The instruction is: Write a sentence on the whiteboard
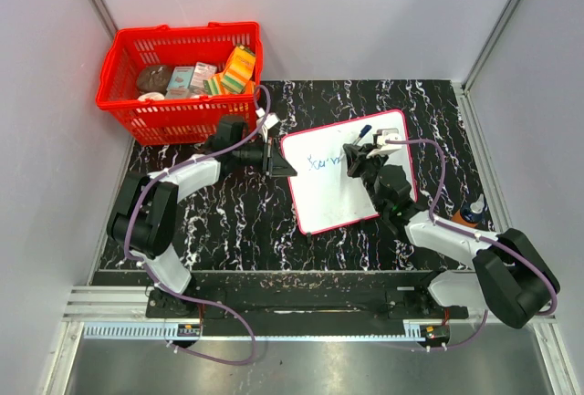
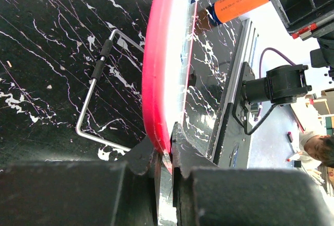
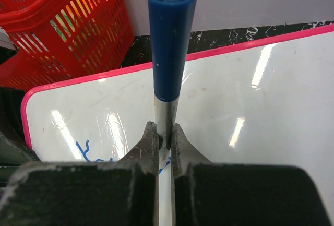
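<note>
The whiteboard (image 1: 333, 203), white with a thin red frame, lies tilted on the black marbled table. My left gripper (image 1: 276, 160) is shut on its left edge; in the left wrist view the red frame (image 2: 156, 80) is pinched between the jaws of that gripper (image 2: 166, 150). My right gripper (image 1: 358, 160) hovers over the board's upper middle, shut on a marker (image 3: 169, 54) with a silver barrel and a blue end that points up toward the camera. The sentence (image 1: 324, 163) shows as a few blue handwritten strokes left of the marker; its end (image 3: 86, 150) is partly hidden behind my right fingers.
A red basket (image 1: 182, 80) filled with packaged goods stands at the back left, close behind the left arm. An orange-capped object (image 1: 472, 213) lies at the table's right edge. A bent metal wire stand is beneath the board.
</note>
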